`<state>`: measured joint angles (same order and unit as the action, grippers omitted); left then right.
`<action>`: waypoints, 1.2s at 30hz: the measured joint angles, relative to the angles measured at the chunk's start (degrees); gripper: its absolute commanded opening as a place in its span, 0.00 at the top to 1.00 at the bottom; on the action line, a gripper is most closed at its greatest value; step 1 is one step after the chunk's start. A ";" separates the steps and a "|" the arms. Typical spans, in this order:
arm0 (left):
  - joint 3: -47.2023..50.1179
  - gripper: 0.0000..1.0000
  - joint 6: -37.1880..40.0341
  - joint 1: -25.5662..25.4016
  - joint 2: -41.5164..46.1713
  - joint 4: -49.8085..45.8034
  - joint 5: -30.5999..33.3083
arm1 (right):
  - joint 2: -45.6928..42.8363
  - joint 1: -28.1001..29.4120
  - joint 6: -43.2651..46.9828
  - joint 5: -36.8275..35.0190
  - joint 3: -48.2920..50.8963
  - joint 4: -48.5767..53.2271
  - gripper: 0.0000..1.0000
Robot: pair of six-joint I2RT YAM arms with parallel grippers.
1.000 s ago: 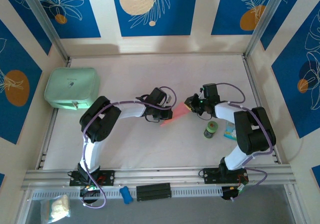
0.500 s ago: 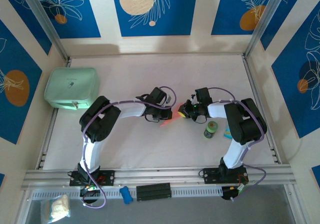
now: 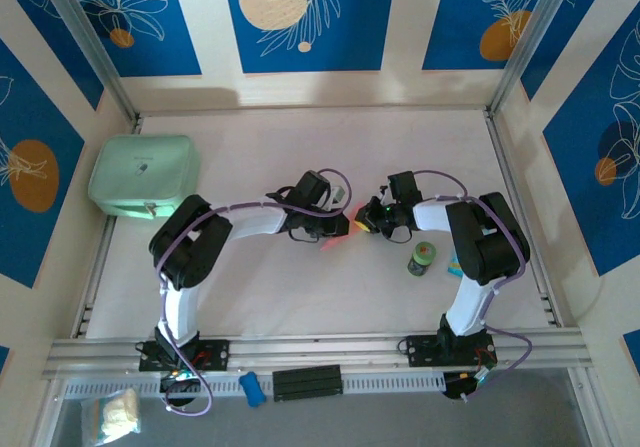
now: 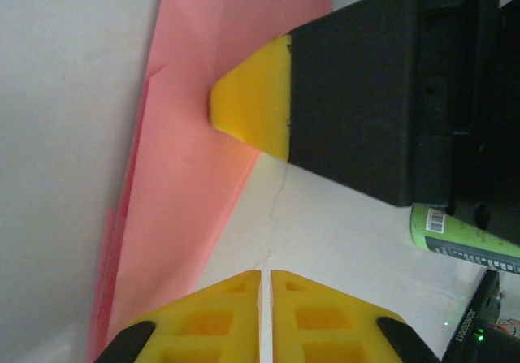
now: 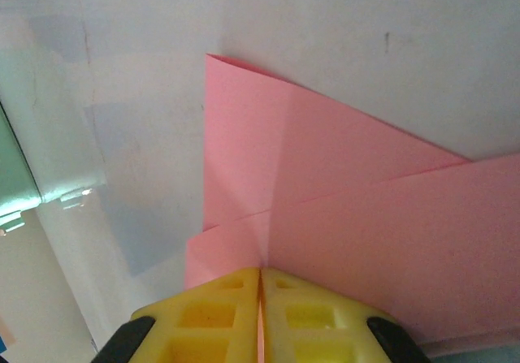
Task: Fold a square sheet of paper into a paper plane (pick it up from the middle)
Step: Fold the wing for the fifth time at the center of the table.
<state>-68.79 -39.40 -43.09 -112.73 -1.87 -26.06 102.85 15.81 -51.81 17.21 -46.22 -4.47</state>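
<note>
Pink paper (image 3: 328, 243) lies mid-table (image 3: 300, 147), folded into overlapping layers with a pointed corner. It sits between the two grippers. Left gripper (image 3: 339, 224): fingers pressed together, low over the paper's edge. Right gripper (image 3: 362, 222): fingers pressed together, yellow tip touching the paper's upper face. Cannot tell whether either has paper caught between its pads. Green can (image 3: 421, 258) stands near the right arm, apart from the paper. Mint case (image 3: 142, 175) at far left.

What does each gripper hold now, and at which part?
Right gripper presses on the folded pink paper's upper face, away from its edge; left gripper is shut beside it, apparently empty.
</note>
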 measured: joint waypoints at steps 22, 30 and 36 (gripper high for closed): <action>8.92 0.95 0.48 2.08 -0.42 9.29 -2.21 | 1.46 0.98 2.80 -0.20 -4.17 6.88 0.91; 12.74 0.95 0.46 3.23 1.62 11.23 -3.58 | 2.38 1.09 4.07 -0.31 -6.93 11.67 0.91; 15.78 0.95 0.50 3.87 3.56 12.13 -4.00 | 3.02 1.11 4.92 -0.37 -8.37 13.99 0.91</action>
<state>-53.01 -38.89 -39.22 -109.16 10.26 -30.06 105.86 16.93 -46.89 16.84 -54.59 9.52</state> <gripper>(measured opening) 0.054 0.087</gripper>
